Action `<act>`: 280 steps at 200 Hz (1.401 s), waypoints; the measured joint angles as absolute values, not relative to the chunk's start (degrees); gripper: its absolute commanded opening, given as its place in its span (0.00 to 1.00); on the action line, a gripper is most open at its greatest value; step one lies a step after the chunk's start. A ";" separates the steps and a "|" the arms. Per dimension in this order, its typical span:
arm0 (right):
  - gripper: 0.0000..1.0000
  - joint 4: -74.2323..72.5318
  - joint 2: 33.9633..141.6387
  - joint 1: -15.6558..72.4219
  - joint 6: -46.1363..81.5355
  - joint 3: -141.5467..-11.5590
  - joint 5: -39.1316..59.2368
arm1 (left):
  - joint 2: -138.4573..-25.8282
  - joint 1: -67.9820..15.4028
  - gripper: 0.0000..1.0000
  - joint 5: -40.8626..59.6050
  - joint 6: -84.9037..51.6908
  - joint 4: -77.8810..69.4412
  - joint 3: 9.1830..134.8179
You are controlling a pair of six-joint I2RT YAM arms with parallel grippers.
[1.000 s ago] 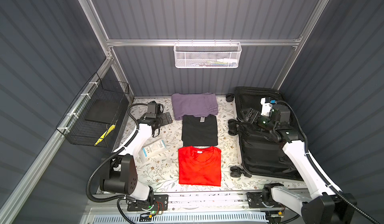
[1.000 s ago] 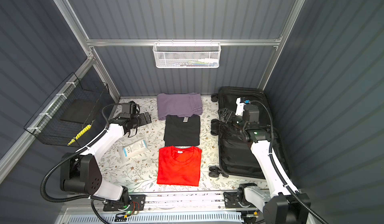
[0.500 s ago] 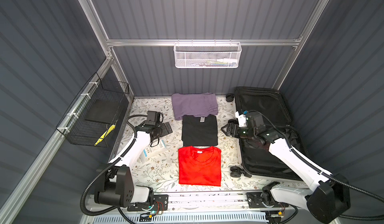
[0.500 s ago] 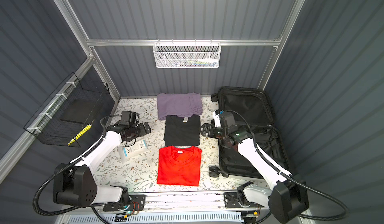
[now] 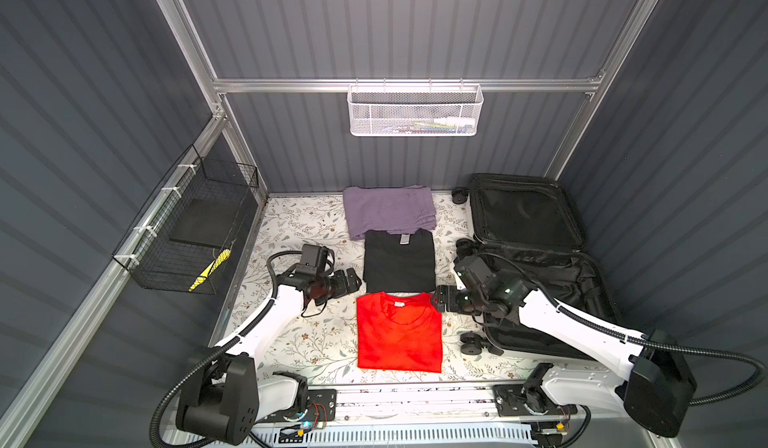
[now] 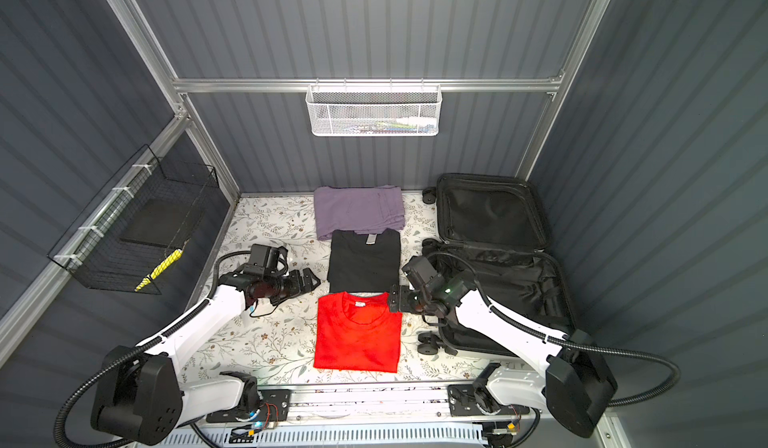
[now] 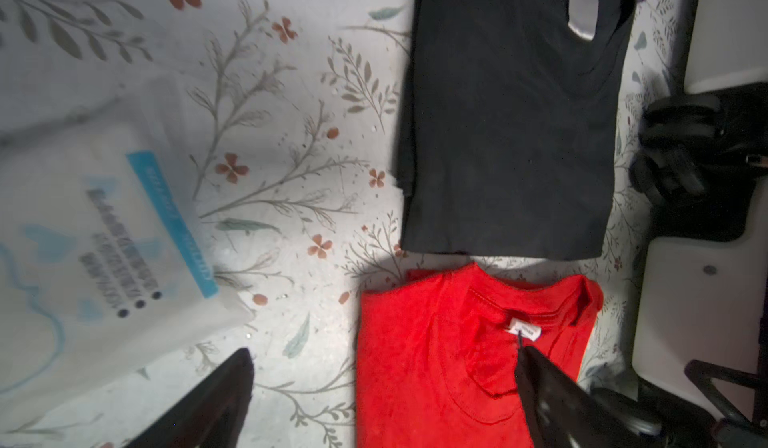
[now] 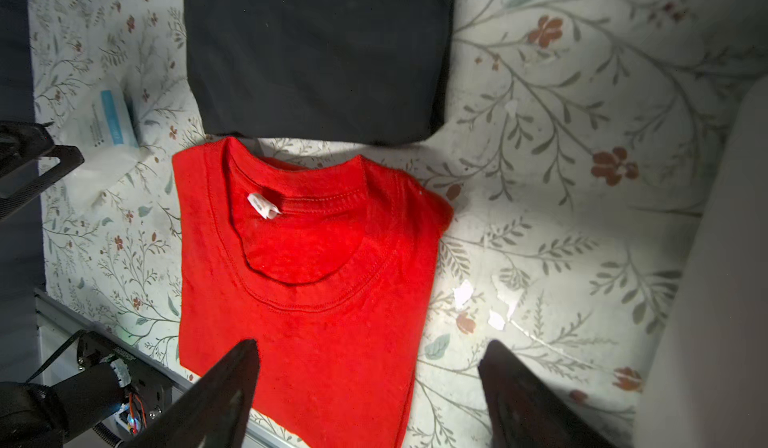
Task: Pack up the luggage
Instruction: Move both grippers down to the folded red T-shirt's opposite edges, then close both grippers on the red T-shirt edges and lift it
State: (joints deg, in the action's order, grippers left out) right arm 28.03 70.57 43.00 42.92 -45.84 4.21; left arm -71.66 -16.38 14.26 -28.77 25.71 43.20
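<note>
Both pairs of jaws are now converging on the red shirt (image 5: 399,333). The right jaws have come off the open luggage (image 5: 523,213) and crossed to the shirt's collar end, while the left jaws have drawn in from the far left of the table (image 5: 299,342).

The right jaws are standing apart and holding nothing. In the right wrist view one fingertip (image 8: 228,387) is hanging over red cloth and the other over bare table, so they are straddling the shirt's luggage-side edge. The left jaws are gaping wide and empty too, straddling the opposite edge by the collar, with a white packet (image 7: 104,238) lying just beside them.

Outward from there, the black shirt (image 5: 399,261) is lying just beyond the red one, and a purple garment (image 5: 388,211) beyond that toward the far edge.

The luggage is lying open along the right edge of the table, lid toward the far right corner. Its long axis is running from near edge to far edge, parallel to the column of clothes. It is sitting directly behind the right jaws, so the right arm (image 5: 573,321) is the nearer one, and a carry would probably be going sideways toward the right edge.
</note>
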 measured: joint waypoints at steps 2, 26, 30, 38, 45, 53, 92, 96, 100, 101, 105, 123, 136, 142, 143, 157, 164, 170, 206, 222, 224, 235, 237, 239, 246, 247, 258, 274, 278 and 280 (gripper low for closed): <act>0.84 28.12 70.61 43.33 43.29 -45.76 4.08 | -71.68 -16.53 0.97 14.37 -28.80 25.61 42.98; 0.84 29.26 70.94 46.96 45.93 -45.67 2.76 | -72.64 -18.31 0.96 14.83 -28.75 24.58 41.65; 0.84 29.47 70.94 47.46 46.24 -45.67 2.50 | -72.99 -18.57 0.96 14.85 -28.73 24.29 41.63; 0.84 30.00 70.94 48.62 47.05 -45.65 2.07 | -73.80 -19.07 0.95 14.87 -28.73 23.64 41.63; 0.84 30.35 70.94 49.60 47.68 -45.60 1.78 | -74.54 -19.46 0.94 14.87 -28.64 23.18 41.63; 0.84 30.44 70.91 50.52 48.45 -45.36 1.50 | -75.50 -19.97 0.93 14.83 -28.49 22.70 41.63; 0.83 30.17 70.46 54.22 51.99 -41.67 1.06 | -80.34 -22.44 0.91 12.78 -26.59 22.48 42.59; 0.83 30.09 70.43 54.57 52.31 -41.17 1.04 | -80.71 -22.61 0.90 12.45 -26.28 22.61 42.81; 0.83 30.00 70.43 54.92 52.56 -40.75 1.06 | -81.01 -22.74 0.90 12.21 -26.09 22.70 43.00; 0.83 30.00 70.43 54.96 52.60 -40.69 1.06 | -81.08 -22.79 0.90 12.19 -26.06 22.72 43.05; 0.83 30.02 70.46 55.33 52.97 -40.29 1.08 | -81.36 -22.96 0.90 11.90 -25.85 22.70 43.22; 0.83 30.06 70.63 57.01 54.17 -39.53 1.06 | -82.17 -23.29 0.89 10.98 -24.88 22.76 43.83; 0.82 29.74 71.16 58.57 55.07 -39.53 1.06 | -82.39 -23.53 0.88 10.50 -24.34 22.79 44.07; 0.82 29.63 71.46 59.33 55.40 -39.53 1.04 | -82.43 -23.64 0.88 10.39 -24.14 22.83 44.16; 0.82 29.63 71.50 59.42 55.44 -39.53 1.04 | -82.43 -23.68 0.88 10.37 -24.12 22.83 44.16; 0.82 29.47 72.20 61.21 56.49 -39.33 1.02 | -82.67 -24.01 0.87 10.02 -23.70 22.92 44.42; 0.82 29.26 72.38 62.04 57.06 -38.98 1.02 | -82.85 -24.25 0.87 9.85 -23.55 23.05 44.69; 0.82 29.04 72.44 62.67 57.56 -38.57 1.02 | -83.02 -24.51 0.87 9.65 -23.44 23.11 44.88; 0.82 27.14 72.25 65.78 61.08 -34.54 0.82 | -83.77 -26.68 0.85 8.51 -22.70 23.33 45.80; 0.82 25.47 71.85 66.52 62.22 -33.39 0.78 | -84.03 -27.51 0.84 7.92 -22.68 23.35 45.91; 0.82 25.26 71.81 66.59 62.35 -33.26 0.82 | -84.05 -27.57 0.84 7.84 -22.68 23.33 45.91; 0.82 24.18 71.64 66.74 62.92 -32.77 0.78 | -84.16 -28.18 0.84 7.42 -22.68 23.35 45.91; 0.82 24.01 71.64 66.74 62.98 -32.73 0.78 | -84.16 -28.25 0.84 7.33 -22.68 23.35 45.91; 0.82 23.81 71.64 66.74 63.02 -32.64 0.75 | -84.20 -28.38 0.84 7.29 -22.68 23.35 45.91; 0.81 23.40 71.64 66.74 63.13 -32.51 0.73 | -84.25 -28.73 0.83 7.03 -22.70 23.33 45.91; 0.81 23.38 71.64 66.76 63.16 -32.49 0.71 | -84.25 -28.77 0.83 7.03 -22.70 23.33 45.91; 0.81 22.96 71.68 66.74 63.26 -32.47 0.64 | -84.40 -29.30 0.83 6.79 -22.70 23.33 45.91; 0.79 22.17 72.03 66.74 63.24 -32.47 0.62 | -84.75 -29.89 0.82 6.55 -22.70 23.27 45.91; 0.78 21.89 72.16 66.74 63.22 -32.47 0.62 | -84.77 -30.02 0.81 6.52 -22.72 23.27 45.91; 0.78 21.76 72.23 66.74 63.20 -32.47 0.62 | -84.79 -30.04 0.81 6.42 -22.72 23.24 45.91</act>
State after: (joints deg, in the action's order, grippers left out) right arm 21.76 72.23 66.74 63.20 -32.47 0.62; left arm -84.79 -30.04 6.42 -22.72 23.24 45.91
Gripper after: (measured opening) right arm 0.795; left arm 0.822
